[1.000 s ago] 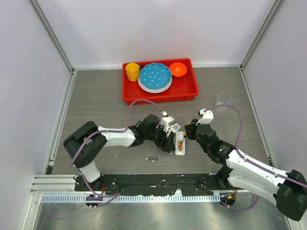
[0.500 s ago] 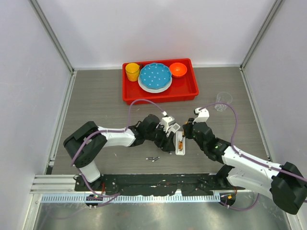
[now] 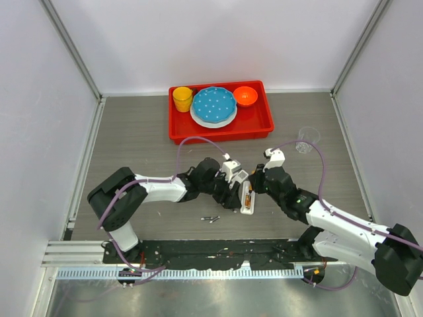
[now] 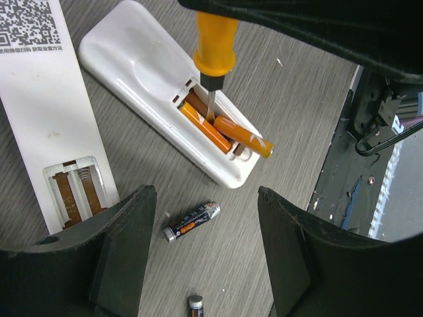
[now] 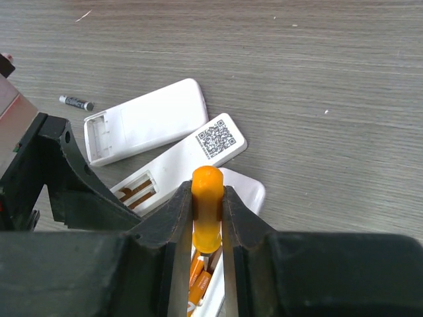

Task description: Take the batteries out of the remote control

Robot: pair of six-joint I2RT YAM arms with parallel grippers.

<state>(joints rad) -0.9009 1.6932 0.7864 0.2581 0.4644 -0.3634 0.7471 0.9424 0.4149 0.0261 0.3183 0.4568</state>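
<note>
Batteries (image 4: 241,135) still lay in the remote's (image 4: 132,59) open bay on the surface (image 4: 297,99), one levered up, after the right jaws, clamped on the screwdriver (image 4: 215,49), had edged in over it; left jaws hung wide.

The table (image 3: 132,132) is grey with a fine wood grain. The open remote control (image 4: 132,59) is white; the 2 batteries (image 4: 206,129) in its bay are orange (one bears white marks near its end). A loose battery (image 4: 191,220) is dark with an orange band. The other remote (image 4: 46,112) is white with a black QR code (image 4: 30,23). The screwdriver (image 4: 215,43) has an orange handle. The red tray (image 3: 264,124) carries a yellow cup (image 3: 182,99), a white-dotted blue plate (image 3: 213,104) and an orange bowl (image 3: 245,96).
</note>
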